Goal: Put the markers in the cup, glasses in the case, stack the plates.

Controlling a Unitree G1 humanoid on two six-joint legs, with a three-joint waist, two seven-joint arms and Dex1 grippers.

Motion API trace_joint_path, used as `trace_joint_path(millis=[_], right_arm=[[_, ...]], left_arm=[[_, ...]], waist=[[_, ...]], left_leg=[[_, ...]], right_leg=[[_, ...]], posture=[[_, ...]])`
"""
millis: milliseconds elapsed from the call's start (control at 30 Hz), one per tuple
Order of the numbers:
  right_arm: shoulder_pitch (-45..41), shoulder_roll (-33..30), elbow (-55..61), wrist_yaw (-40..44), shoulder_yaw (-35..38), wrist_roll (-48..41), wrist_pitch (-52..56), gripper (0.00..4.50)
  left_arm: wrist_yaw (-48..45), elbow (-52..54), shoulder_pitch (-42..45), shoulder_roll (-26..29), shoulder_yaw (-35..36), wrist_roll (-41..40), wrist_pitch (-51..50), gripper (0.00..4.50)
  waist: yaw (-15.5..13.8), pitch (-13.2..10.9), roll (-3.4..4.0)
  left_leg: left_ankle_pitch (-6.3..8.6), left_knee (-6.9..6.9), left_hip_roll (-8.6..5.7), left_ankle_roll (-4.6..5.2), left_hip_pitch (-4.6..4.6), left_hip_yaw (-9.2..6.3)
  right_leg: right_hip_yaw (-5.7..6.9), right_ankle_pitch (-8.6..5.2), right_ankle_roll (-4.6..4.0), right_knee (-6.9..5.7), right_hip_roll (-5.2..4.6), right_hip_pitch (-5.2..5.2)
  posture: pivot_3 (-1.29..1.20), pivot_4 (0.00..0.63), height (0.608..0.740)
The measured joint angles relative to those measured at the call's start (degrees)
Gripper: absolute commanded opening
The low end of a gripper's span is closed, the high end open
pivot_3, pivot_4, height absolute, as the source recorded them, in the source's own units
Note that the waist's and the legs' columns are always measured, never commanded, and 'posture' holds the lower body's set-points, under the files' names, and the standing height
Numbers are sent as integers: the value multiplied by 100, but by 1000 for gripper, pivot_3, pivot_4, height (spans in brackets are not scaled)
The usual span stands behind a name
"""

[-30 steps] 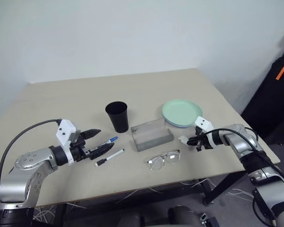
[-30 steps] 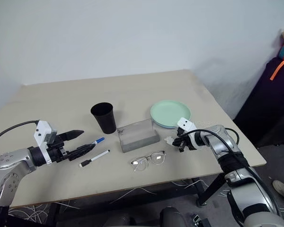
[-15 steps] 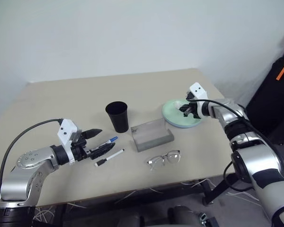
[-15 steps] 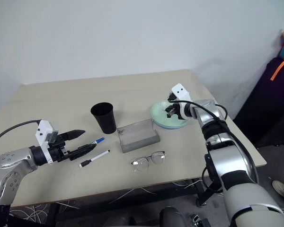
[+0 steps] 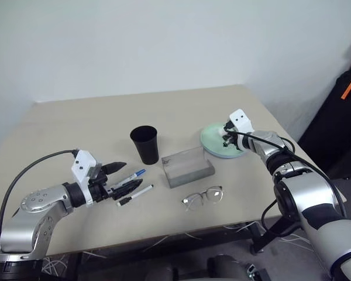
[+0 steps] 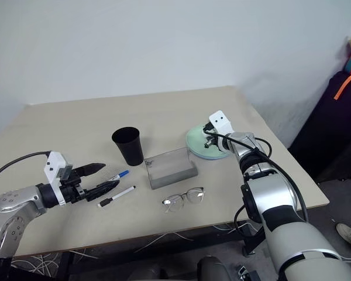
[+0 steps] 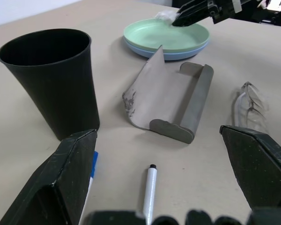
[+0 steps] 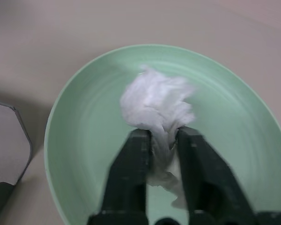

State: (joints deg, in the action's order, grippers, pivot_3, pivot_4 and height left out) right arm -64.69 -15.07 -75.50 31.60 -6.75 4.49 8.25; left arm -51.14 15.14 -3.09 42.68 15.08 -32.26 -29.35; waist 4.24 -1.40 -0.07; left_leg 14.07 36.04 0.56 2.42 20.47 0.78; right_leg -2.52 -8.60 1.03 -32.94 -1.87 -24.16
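Head views. One beige table [image 5: 76, 123] carries one black cup [image 5: 145, 144], one grey case [image 5: 188, 166] lying open beside it, one pair of clear-framed glasses [image 5: 202, 196] on the near side of the case, and two markers: a blue-capped marker [image 5: 132, 175] and a black-capped marker [image 5: 135, 194], lying side by side near the cup. Two plates are stacked to the right of the case, the mint green plate [image 5: 217, 139] on top of the light blue plate [image 6: 199, 154], of which a thin edge shows. The left gripper [image 5: 121, 177] hangs just beside the markers, fingers spread wide and empty. The right gripper [image 5: 227, 139] reaches over the green plate.

Left wrist view. The two black fingers [image 7: 61, 183] stand far apart with nothing between them; cup, both markers, open case, glasses and the plate stack lie ahead.

Right wrist view. The right gripper's two fingers [image 8: 131, 173] stand narrowly parted around one crumpled white tissue [image 8: 157, 107], which they hold up over the green plate.
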Motion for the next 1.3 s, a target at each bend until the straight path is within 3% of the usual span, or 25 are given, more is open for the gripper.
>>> trace_joint_path(millis=[233,533,667,767,933,1100,1300], right_arm=[[0,-6,0,-12,94,23,-7,4469],[2,-468,305,726,108,18,96,4469],[175,-991,1594,1975,76,-119,459,4469],[769,-1534,3317,3077,67,-501,1156,4469],[1327,-2191,4962,4141,151,-1285,2334,4469],[1635,-2901,5928,5076,332,-2059,2964,4469],[1690,-3062,6074,5354,306,-2295,3056,4469]], left_arm=[[51,6,21,0,0,-20,-8,4500],[110,49,117,-89,-99,-20,-54,4500],[120,205,161,-89,-160,-18,-95,4500],[117,307,201,-87,-254,-15,-145,4500],[104,303,419,19,-364,116,-134,4500],[51,291,784,96,-939,538,-71,4500],[10,312,1721,-17,-1879,1002,-71,4500]], waist=[[0,0,0],[0,-1,2],[-5,0,7],[-28,1,6],[-15,-2,11],[-27,-2,8],[-20,-2,7]], left_leg=[[0,-1,-1,0,3,-1],[0,1,-3,0,4,-2],[1,0,-2,0,4,-5],[1,0,-3,-1,4,-11],[0,8,0,0,-1,0],[2,12,1,-3,-14,1],[2,20,1,-3,-14,8]], right_leg=[[0,1,1,2,0,0],[-2,0,1,4,0,1],[0,2,5,1,0,1],[5,2,7,3,0,5],[3,-2,0,1,0,4],[9,-4,0,4,0,15],[7,-4,1,9,-1,18]], posture=[[0,0,732],[0,0,732],[0,0,732],[0,0,732],[0,0,732],[0,0,732],[0,0,732]])
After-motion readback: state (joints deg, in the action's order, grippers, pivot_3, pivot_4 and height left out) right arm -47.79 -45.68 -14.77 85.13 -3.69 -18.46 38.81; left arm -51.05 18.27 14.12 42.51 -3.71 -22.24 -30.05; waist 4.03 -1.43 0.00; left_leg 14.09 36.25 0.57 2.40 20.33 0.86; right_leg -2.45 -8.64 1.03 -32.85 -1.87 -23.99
